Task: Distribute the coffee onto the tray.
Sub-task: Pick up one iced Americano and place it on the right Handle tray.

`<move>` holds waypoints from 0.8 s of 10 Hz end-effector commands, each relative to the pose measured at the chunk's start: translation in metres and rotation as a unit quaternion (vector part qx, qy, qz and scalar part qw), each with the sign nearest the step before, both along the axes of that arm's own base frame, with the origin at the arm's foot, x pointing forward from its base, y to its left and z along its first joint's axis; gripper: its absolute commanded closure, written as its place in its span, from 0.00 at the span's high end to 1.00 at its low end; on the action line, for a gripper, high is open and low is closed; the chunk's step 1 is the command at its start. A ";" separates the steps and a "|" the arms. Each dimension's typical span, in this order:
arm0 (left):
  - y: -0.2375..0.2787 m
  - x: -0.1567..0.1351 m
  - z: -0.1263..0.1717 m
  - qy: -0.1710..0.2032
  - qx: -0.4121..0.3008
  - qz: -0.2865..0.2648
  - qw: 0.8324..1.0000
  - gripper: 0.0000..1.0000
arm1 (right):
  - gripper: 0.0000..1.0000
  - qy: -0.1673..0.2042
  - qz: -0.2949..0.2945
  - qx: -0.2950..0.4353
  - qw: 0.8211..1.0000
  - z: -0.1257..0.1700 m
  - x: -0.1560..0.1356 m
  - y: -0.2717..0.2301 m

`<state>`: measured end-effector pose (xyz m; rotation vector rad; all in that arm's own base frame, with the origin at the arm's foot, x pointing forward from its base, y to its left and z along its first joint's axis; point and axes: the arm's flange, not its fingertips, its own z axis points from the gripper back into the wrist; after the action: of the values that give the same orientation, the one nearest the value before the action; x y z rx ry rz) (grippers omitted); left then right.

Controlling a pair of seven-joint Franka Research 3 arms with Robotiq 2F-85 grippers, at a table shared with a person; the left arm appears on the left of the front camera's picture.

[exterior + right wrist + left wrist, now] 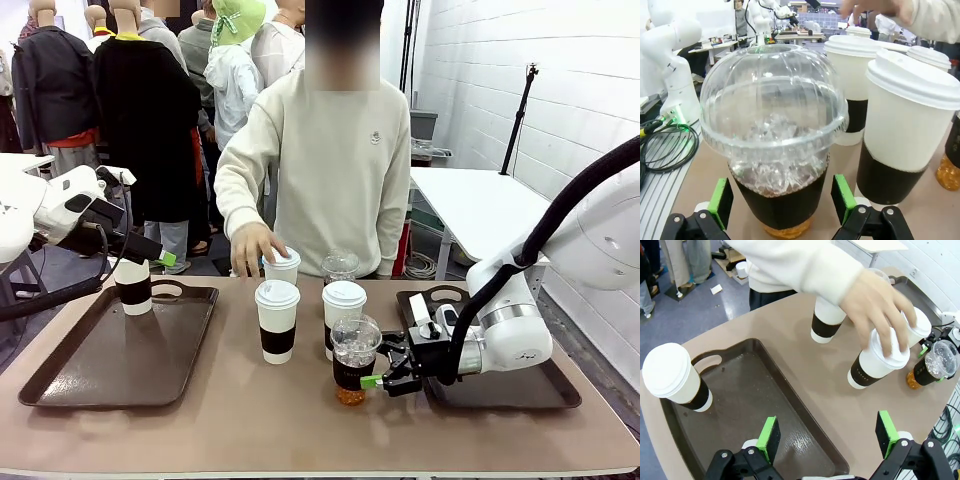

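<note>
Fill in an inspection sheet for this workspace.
Surface: tan table with two dark brown plastic trays, left and right.
Job's things: one white-lidded, brown-sleeved paper cup on the left tray; two alike standing free, centre and right of it; a third under the person's hand; two clear dome-lidded cups of amber drink, near and far, on the table.
Clutter: nothing seen.
Hands: left robot hand open over the left tray's edge; right robot hand open, pads flanking the near dome cup.
Cables: black hose along the right arm; looped cables off the table's edge.
Surroundings: person in cream sweater at the far side.
</note>
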<state>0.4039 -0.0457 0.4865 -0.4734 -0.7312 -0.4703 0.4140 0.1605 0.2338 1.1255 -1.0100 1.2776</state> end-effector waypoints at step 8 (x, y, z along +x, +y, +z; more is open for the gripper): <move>0.002 0.002 -0.002 0.002 -0.006 -0.004 1.000 1.00 | 0.73 0.010 0.012 0.016 1.000 -0.002 0.004 0.019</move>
<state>0.4039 -0.0456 0.4865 -0.4734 -0.7312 -0.4702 0.4170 0.1746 0.2315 1.1579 -1.0028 1.2943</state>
